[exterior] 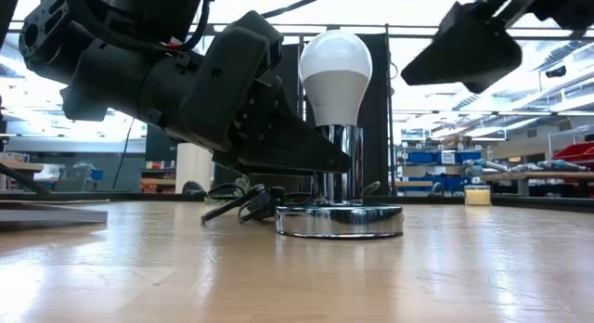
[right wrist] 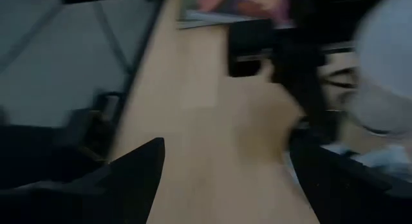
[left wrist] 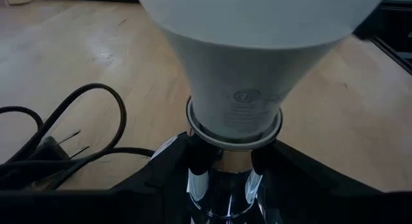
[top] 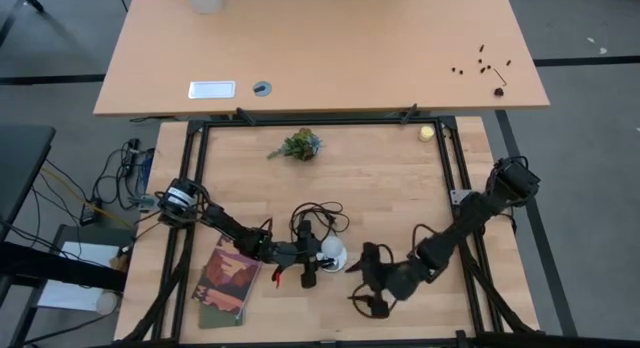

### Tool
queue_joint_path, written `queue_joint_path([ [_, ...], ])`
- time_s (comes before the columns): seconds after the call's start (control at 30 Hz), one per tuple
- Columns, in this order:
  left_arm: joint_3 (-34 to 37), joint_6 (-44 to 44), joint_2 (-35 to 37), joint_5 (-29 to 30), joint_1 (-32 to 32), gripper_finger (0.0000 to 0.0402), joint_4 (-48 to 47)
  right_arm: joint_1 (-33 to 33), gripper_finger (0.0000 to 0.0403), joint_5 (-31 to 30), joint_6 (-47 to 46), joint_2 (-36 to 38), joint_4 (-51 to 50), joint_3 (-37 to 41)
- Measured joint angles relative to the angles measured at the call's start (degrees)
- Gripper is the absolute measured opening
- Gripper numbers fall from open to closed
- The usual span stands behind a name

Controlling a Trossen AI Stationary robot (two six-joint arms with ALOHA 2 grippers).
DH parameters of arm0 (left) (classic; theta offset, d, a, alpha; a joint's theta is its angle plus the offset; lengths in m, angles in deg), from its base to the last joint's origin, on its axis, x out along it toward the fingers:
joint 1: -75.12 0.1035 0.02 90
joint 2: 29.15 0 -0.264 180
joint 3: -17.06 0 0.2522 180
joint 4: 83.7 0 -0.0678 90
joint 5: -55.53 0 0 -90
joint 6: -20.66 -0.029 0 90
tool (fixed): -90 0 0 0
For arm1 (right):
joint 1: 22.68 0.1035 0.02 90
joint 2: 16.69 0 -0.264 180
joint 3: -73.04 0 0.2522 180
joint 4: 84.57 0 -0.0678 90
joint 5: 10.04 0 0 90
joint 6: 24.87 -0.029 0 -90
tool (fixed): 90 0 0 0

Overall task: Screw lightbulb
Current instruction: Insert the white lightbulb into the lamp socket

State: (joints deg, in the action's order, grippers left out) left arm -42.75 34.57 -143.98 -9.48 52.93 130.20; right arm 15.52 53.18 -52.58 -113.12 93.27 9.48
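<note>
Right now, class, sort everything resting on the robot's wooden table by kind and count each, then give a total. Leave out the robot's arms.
Lightbulb, standing in the lamp base: 1
Chrome lamp base with black cord: 1
Books: 2
Small plant sprig: 1
Small pale yellow round object: 1
Total: 6
</note>
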Motion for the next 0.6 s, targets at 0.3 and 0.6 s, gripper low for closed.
queue_joint_path([
  [0.3,0.0,-1.4,0.0,-1.5,0.0,0.0188,0.0,-6.0,0.0344,-6.0,1.6,0.0,-6.3,0.0],
  [0.6,0.0,-1.6,0.0,-1.6,-0.1,0.0188,0.1,-10.9,0.0344,3.8,7.9,0.0,-1.1,0.1],
])
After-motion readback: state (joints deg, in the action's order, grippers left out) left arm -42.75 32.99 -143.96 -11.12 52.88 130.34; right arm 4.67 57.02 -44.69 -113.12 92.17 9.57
